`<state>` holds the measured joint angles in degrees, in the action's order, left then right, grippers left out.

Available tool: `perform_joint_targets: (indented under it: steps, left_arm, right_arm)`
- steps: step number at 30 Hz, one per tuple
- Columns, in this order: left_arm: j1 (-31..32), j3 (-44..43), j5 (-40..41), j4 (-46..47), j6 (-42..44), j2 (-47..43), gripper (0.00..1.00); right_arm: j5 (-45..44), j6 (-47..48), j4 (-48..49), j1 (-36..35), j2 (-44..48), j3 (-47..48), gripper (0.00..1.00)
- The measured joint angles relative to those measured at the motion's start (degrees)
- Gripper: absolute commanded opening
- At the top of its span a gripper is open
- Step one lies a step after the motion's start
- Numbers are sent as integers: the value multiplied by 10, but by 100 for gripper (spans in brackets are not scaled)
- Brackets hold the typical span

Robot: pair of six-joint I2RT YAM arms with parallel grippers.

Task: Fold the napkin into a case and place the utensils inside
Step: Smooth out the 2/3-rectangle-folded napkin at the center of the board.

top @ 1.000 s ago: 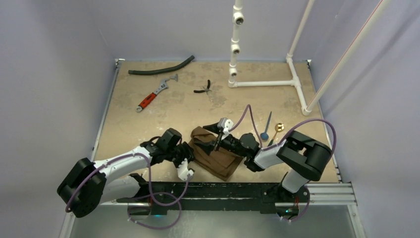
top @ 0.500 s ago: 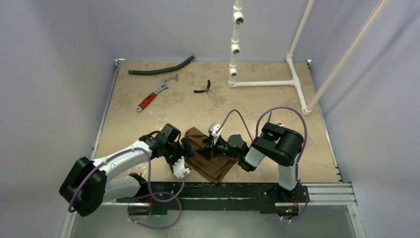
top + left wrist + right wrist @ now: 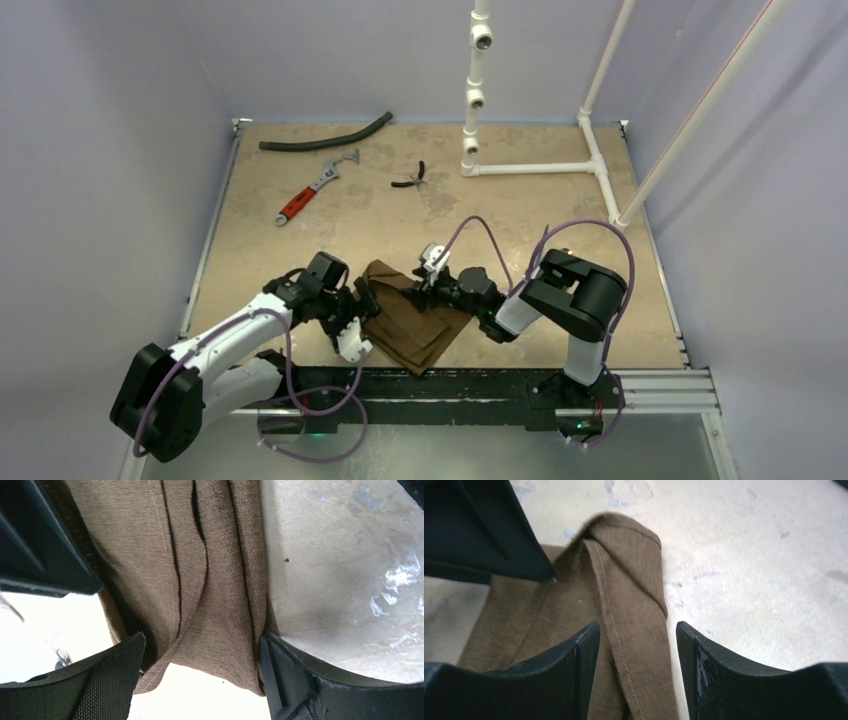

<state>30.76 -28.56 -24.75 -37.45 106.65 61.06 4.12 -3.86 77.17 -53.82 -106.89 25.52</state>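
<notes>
Overhead and wrist views of the folding stage. At the near edge, the left arm (image 3: pixel 225 335) and the right arm (image 3: pixel 575 295) stood on the black mounting rail (image 3: pixel 450 385) of the table (image 3: pixel 480 215). Just beyond the rail lay the napkin (image 3: pixel 408 325), a dark-brown cloth folded into a broad, layered shape. It ran obliquely from the near edge toward the table's middle and lay flat on the tan surface. The left gripper (image 3: pixel 357 318) reached the cloth from the left. In the left wrist view its two fingers (image 3: pixel 102 682) stood wide apart astride one end of the cloth; the overlapping folds filled the space between them, and no pinch was evident. The right gripper (image 3: pixel 423 284) met the cloth's far end from the right. In the right wrist view its fingers (image 3: pixel 719 675) were parted at a moderate width around a stitched, folded-over strip. Bare table showed between the strip and the right-hand finger, so the cloth was not clamped. A purple cable (image 3: pixel 480 225) looped above the right forearm. Farther back, well apart from the cloth, lay a red-handled wrench (image 3: pixel 310 190), then small black pliers (image 3: pixel 410 178), and near the far edge a black hose (image 3: pixel 325 137). A white pipe frame (image 3: pixel 530 168) stood at the far right.
</notes>
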Motion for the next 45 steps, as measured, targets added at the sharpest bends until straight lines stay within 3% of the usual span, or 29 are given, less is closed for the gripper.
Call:
perform_joint_targets:
  steps: [7,11,13,16,19,22,25,28,36,39,45]
  left_arm:
    - [22,49,-11,108,-61,-20,62]
    - [27,61,-7,148,-86,-14,57]
    - [28,64,-6,155,-96,-15,61]
    - [28,62,-10,148,-118,-22,77]
    - [28,35,-24,116,-178,-23,91]
    - [27,-8,-34,82,-224,-13,94]
    - [23,-27,-41,66,-263,-28,96]
    - [22,-27,-43,44,-284,-60,98]
    - [20,-11,-42,-24,-295,-125,99]
    - [15,-13,-27,16,-353,-93,98]
    - [-32,-97,-25,108,-481,57,86]
  right_arm:
    - [0,-37,-3,-39,34,19,58]
    - [9,-69,-11,-70,34,32,58]
    - [19,-85,-24,-67,41,32,57]
    - [26,-101,-79,-29,82,32,53]
    - [13,-101,-120,7,150,32,40]
    - [7,-114,-121,-1,191,27,30]
    - [-17,-128,-118,-60,192,14,23]
    - [-22,-141,-128,-112,179,2,21]
    - [-32,-153,-140,-146,135,-10,19]
    - [-33,-154,-148,-154,102,-8,15]
    - [-47,-156,-155,-163,87,-9,8]
